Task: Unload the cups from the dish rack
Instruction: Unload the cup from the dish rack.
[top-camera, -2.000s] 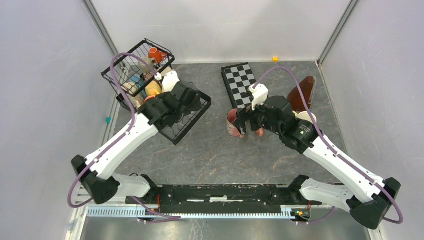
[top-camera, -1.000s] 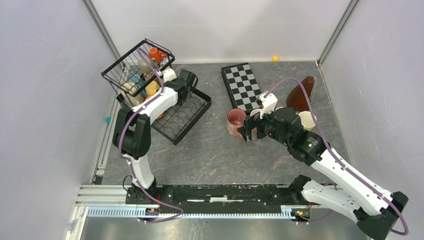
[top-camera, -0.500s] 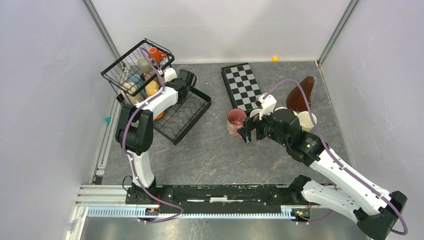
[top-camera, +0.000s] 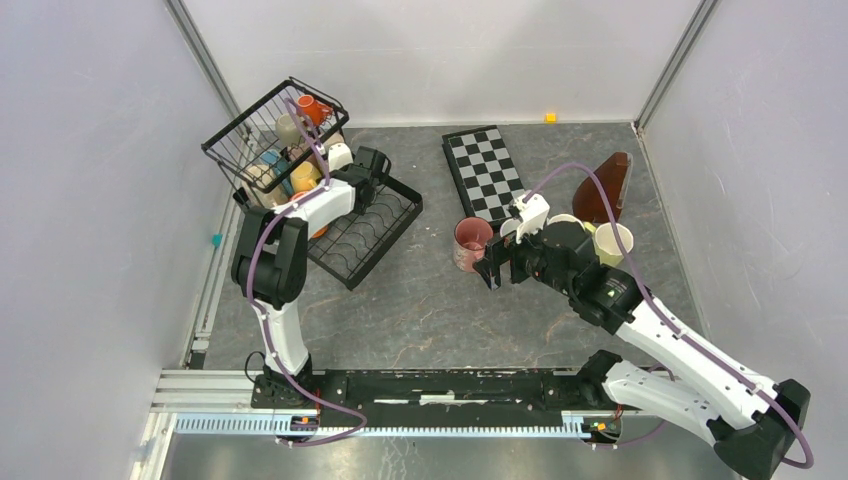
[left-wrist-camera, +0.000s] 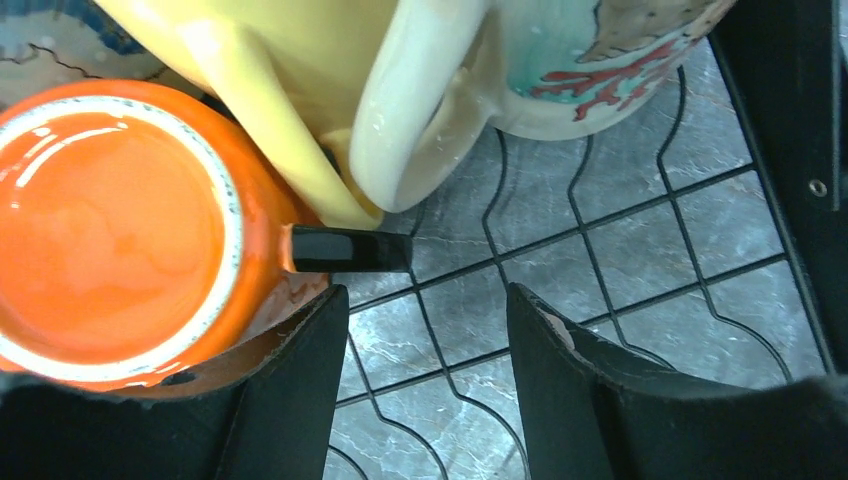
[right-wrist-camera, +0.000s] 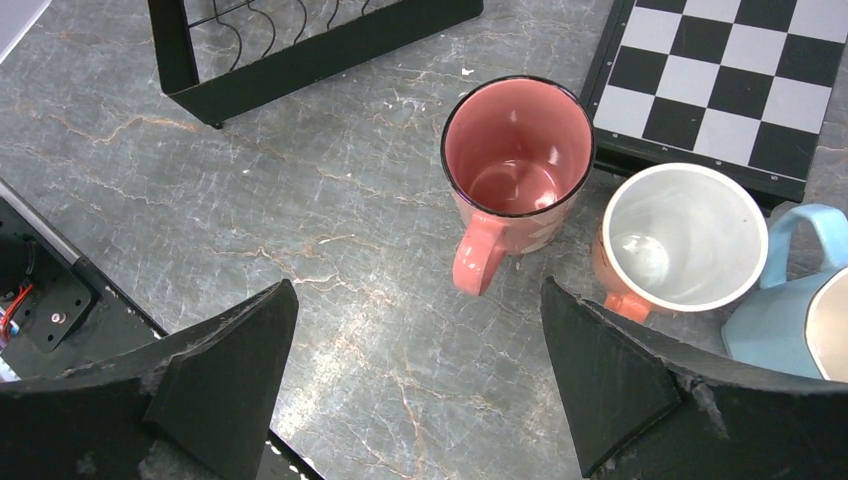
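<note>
Left pincer (left-wrist-camera: 425, 295) is hovering released; just ahead, the fragile, slippery-looking orange ceramic mug (left-wrist-camera: 110, 230) is offering its black handle (left-wrist-camera: 350, 250).

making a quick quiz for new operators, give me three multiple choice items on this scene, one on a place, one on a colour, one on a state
1. Where is the pink glazed ceramic mug?
A. on the grey marbled table, beside the black-and-white checkerboard
B. on top of the checkerboard
C. stacked inside another mug

2. In the left wrist view, what colour is the handle of the orange ceramic mug?
A. orange
B. black
C. white

3. What state is the right gripper in?
A. shut on the pink mug
B. open and empty
C. shut on nothing

Answers:
1 A: it stands upright on the table at the board's edge.
2 B: a black handle juts from the orange body.
3 B: its fingers stand wide apart with only table between them.
</note>
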